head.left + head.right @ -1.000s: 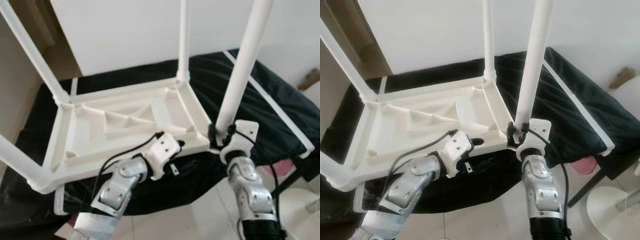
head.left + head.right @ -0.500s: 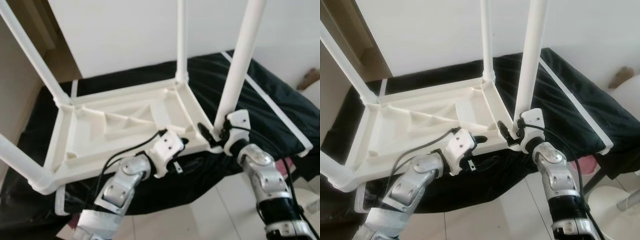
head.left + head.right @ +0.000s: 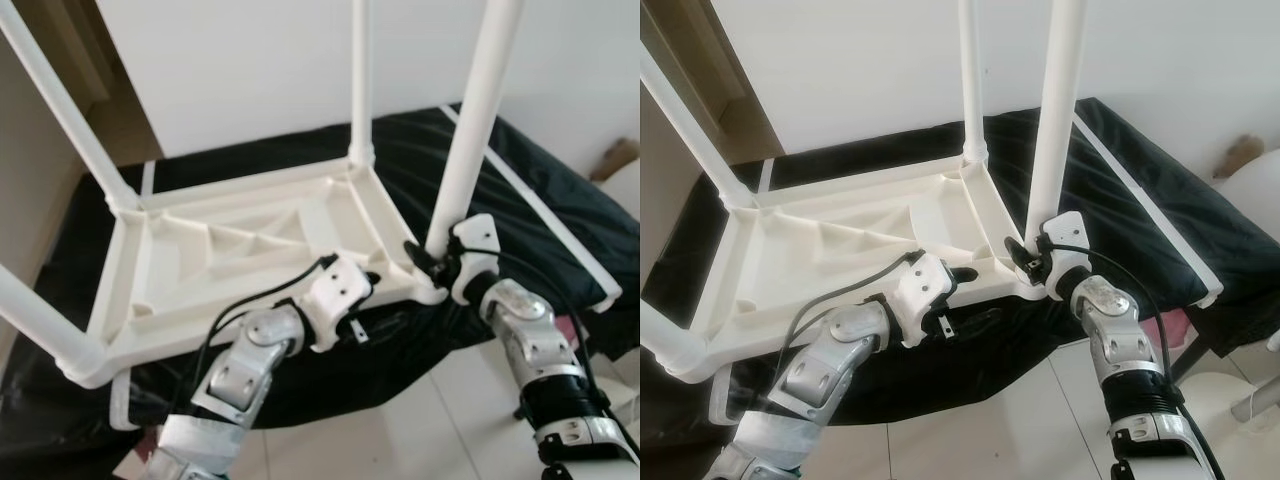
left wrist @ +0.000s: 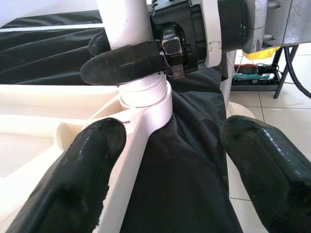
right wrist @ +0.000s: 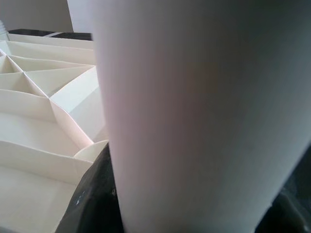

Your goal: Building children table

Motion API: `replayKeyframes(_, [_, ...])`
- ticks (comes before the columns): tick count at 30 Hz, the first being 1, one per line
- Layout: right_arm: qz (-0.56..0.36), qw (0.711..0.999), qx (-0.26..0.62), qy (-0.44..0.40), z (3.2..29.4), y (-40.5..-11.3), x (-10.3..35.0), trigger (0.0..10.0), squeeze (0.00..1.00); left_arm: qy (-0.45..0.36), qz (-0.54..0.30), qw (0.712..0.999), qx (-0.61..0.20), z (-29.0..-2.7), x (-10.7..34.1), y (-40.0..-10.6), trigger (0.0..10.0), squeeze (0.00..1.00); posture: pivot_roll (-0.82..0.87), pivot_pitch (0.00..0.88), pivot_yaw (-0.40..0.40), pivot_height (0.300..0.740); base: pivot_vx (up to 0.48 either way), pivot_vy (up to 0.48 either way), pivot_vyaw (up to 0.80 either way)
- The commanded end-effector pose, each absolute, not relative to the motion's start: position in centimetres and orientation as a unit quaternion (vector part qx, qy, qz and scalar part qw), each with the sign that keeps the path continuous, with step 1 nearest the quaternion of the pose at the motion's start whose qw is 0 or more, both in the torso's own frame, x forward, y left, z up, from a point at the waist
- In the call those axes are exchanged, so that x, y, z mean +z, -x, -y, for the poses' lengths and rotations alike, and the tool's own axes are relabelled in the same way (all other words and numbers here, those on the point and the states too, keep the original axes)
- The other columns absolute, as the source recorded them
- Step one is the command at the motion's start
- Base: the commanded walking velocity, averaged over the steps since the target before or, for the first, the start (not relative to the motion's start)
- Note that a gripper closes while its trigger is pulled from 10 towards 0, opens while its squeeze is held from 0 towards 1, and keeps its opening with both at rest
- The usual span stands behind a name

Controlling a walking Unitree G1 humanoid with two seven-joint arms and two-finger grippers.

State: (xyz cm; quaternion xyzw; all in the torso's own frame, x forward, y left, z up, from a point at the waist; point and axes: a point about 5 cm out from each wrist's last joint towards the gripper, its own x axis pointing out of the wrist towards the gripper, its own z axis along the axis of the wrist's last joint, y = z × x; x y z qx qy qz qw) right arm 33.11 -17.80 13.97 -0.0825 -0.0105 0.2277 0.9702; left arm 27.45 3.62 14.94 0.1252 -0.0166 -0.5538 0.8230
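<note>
The right gripper [image 3: 432,262] has its fingers clamped on the table leg [image 3: 470,130]; the left gripper [image 3: 372,292], fingers apart, straddles the upturned table's [image 3: 240,255] near edge.

A white wall [image 3: 240,70] behind, pale tiled floor [image 3: 390,430] below — black cloth [image 3: 1140,200] spread between.

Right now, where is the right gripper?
The right gripper is on the robot's right, closed around the base of the near right table leg, at the upturned tabletop corner.
</note>
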Motion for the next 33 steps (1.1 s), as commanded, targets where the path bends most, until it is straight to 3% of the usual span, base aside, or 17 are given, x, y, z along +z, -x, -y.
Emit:
replayKeyframes(1, [-0.028,0.967,0.241,0.083,17.4,-32.7,12.2,0.0,0.0,-0.129,0.018,0.828,-0.546,-3.8,14.9,-27.6,10.0,0.0,-0.02,0.0,0.084,0.74,0.0,0.0,0.0])
replayKeyframes(2, [-0.033,0.97,0.226,0.078,17.6,-32.7,12.0,9.1,0.0,-0.129,0.017,0.827,-0.547,-3.7,14.9,-27.6,10.0,0.0,-0.02,0.0,0.087,0.74,0.0,0.0,0.0])
replayKeyframes(3, [-0.033,0.97,0.226,0.078,17.6,-32.7,12.0,9.1,0.0,-0.129,0.017,0.827,-0.547,-3.7,14.9,-27.6,10.0,0.0,-0.02,0.0,0.087,0.74,0.0,0.0,0.0])
replayKeyframes(4, [-0.036,0.973,0.213,0.076,17.7,-32.7,11.9,10.0,0.0,-0.13,0.016,0.827,-0.547,-3.7,14.8,-27.6,10.0,0.0,-0.03,0.0,0.086,0.74,0.0,0.0,0.0])
replayKeyframes(11, [-0.048,0.99,0.12,0.047,17.9,-31.9,11.2,10.0,0.0,-0.138,0.026,0.83,-0.54,-3.4,15.2,-27.9,10.0,0.0,-0.08,0.0,0.052,0.74,0.0,0.0,0.0])
replayKeyframes(16, [-0.061,0.997,0.037,0.019,17.9,-31.3,10.8,10.0,0.0,-0.128,0.025,0.828,-0.545,-3.4,15.1,-27.5,10.0,0.0,-0.14,0.0,0.078,0.74,0.0,0.0,0.0])
replayKeyframes(23, [-0.058,0.992,-0.111,-0.019,15.0,-28.8,10.8,10.0,0.0,-0.13,0.022,0.813,-0.567,-3.0,15.1,-27.6,10.0,0.0,-0.21,0.0,0.122,0.74,0.0,0.0,0.0])
replayKeyframes(33, [-0.054,0.991,-0.116,-0.027,14.1,-27.9,11.4,10.0,0.0,-0.125,0.02,0.806,-0.578,-3.0,15.2,-27.5,10.0,0.0,-0.23,0.013,0.142,0.74,0.0,0.0,0.0])
